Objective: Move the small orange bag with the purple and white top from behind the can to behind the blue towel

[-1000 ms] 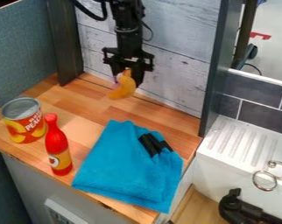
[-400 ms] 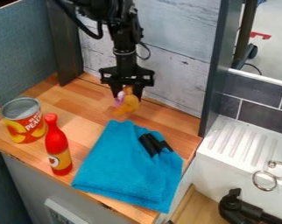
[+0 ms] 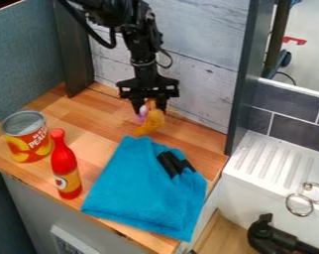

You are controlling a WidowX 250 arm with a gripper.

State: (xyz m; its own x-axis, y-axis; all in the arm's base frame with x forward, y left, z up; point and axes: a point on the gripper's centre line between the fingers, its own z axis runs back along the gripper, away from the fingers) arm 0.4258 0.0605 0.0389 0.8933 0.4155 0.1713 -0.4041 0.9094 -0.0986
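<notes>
Two items, a can (image 3: 27, 143) and a red bottle (image 3: 65, 168), stand left on the bench (image 3: 89, 119); the slim bottle could topple if knocked. Rightward lies a blue cloth (image 3: 145, 186). Behind it, the pincer (image 3: 149, 106), parted roughly the toy's width, grasps an orange-and-purple toy (image 3: 152, 122); its curved surface might slip from a shallow grip.

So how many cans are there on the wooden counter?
1. The can stands near the left end of the wooden counter, just left of the red bottle and farther left than the blue cloth. I can't spot any others.
</notes>
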